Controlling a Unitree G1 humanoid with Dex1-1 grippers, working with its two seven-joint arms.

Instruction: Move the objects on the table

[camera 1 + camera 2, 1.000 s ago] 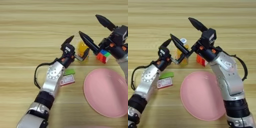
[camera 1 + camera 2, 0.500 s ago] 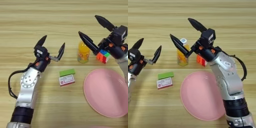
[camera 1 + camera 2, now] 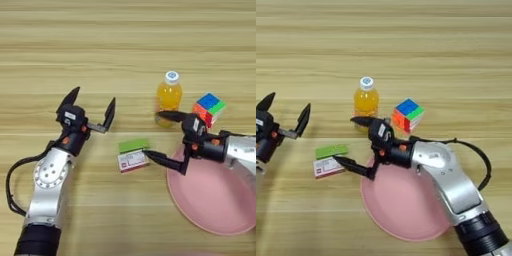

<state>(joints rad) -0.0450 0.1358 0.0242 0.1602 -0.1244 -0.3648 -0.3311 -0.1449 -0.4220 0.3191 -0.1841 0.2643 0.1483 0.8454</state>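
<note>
Right gripper: fingers spread wide, grasping nothing, low over surface. Bottle just behind upper finger; box w/ green block off lower fingertip; plate beneath wrist; cube behind arm. Left gripper: released, empty, well left of box.

The table bears bottle, cube, green block, box and plate.

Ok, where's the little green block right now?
The green block lies flat near the middle of the table, touching the far edge of the white-and-red box, between the two open grippers and nearer the right gripper.
</note>
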